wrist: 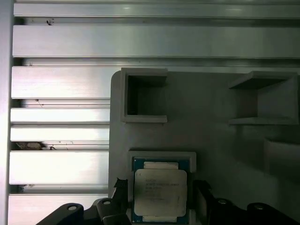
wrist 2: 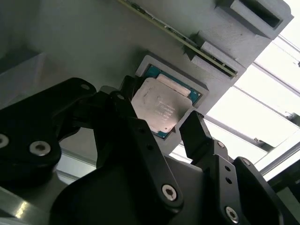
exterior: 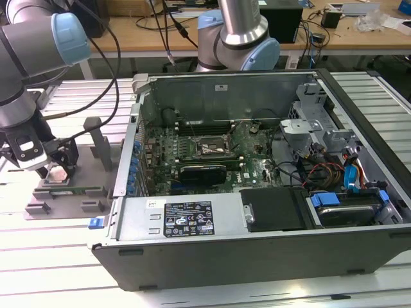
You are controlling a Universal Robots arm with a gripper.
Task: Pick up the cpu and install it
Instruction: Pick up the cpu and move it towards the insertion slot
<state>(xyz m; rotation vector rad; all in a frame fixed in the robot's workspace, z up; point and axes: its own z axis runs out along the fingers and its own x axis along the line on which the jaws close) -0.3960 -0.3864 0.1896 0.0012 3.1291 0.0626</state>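
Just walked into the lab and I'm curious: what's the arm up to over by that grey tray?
The arm's gripper hangs low over the cpu, which lies flat in its recess in the grey tray. The tray sits on the exterior view's left of the open computer case. In both wrist views the fingers stand open on either side of the chip. It is not yet lifted, so nothing has been installed in the case.

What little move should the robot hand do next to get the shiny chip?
Probably close the fingers. The gripper is open, with a finger on each side of the cpu, which lies flat in a pocket of the grey tray, not yet gripped.
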